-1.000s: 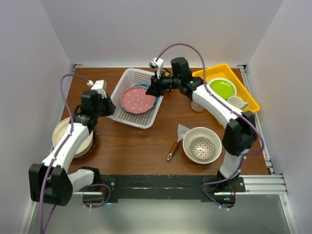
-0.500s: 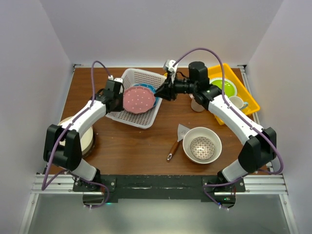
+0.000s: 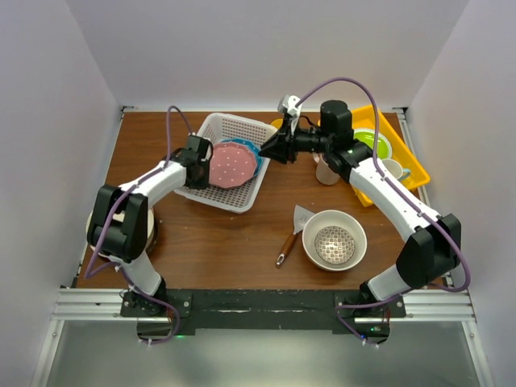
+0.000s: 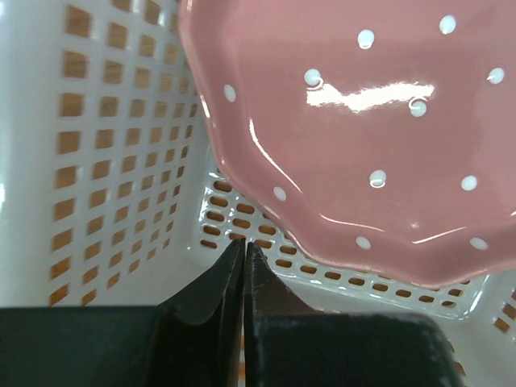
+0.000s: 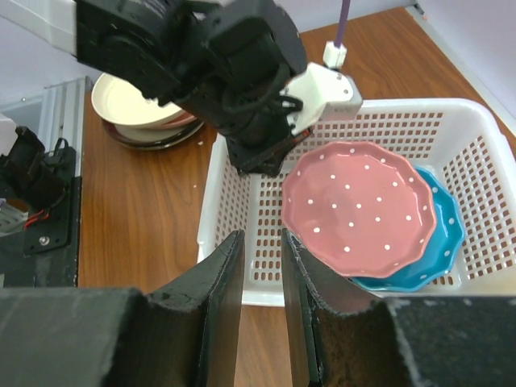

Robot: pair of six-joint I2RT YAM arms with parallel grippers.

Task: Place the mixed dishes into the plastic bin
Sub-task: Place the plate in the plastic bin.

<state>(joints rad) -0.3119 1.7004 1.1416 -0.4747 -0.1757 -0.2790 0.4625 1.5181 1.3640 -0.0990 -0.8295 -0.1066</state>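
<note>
The white plastic bin point(image 3: 211, 190) stands at the back middle of the table. A pink dotted plate point(image 3: 228, 166) lies tilted in it on top of a blue plate point(image 3: 251, 153). My left gripper point(image 3: 201, 159) is shut and empty inside the bin's left side, its tips point(image 4: 244, 242) just below the pink plate's point(image 4: 371, 121) rim over the bin's floor point(image 4: 121, 161). My right gripper point(image 3: 267, 151) hovers at the bin's right edge, jaws slightly open and empty point(image 5: 262, 238). A large cream bowl point(image 3: 316, 226) holds a small patterned bowl point(image 3: 334, 244).
A wooden-handled spatula point(image 3: 291, 231) lies left of the cream bowl. A yellow tray point(image 3: 413, 166) at the back right holds a lime-green plate point(image 3: 368, 145) and a mug point(image 3: 392, 169). A cream cup point(image 3: 326, 172) stands beside the tray. Stacked plates point(image 3: 139, 227) sit at the left edge.
My left gripper moved from outside the bin's left side into the bin beside the pink plate. The blue plate now shows under the tilted pink plate. My right gripper drew back to the right.
</note>
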